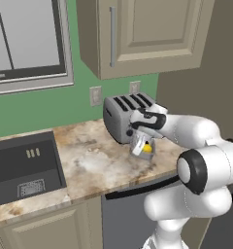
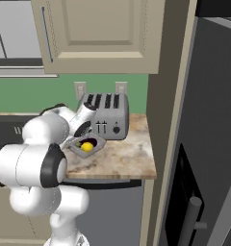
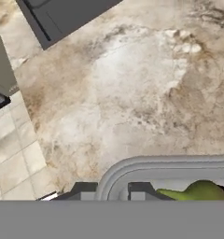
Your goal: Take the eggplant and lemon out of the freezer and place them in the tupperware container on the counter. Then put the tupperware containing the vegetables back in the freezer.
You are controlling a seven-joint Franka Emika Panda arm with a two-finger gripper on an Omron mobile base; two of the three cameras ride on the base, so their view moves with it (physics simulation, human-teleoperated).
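Tupperware container (image 1: 140, 147) pinched at one rim, tipping at the middle of the frame.
Left to right: sink (image 1: 22, 168) at far left, bare counter (image 1: 94, 163) mid-frame, then the gripper (image 3: 113, 192) with its jaws straddling the tray's wall, apparently clenched on it, beside the toaster (image 1: 123, 115). Lemon (image 1: 147, 149) sits inside; I can't make out the eggplant. Tilted so, the lemon might roll out, or the thin rim slip free.

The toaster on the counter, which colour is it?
The toaster is silver-grey with dark slots on top, clearest in the right base view.
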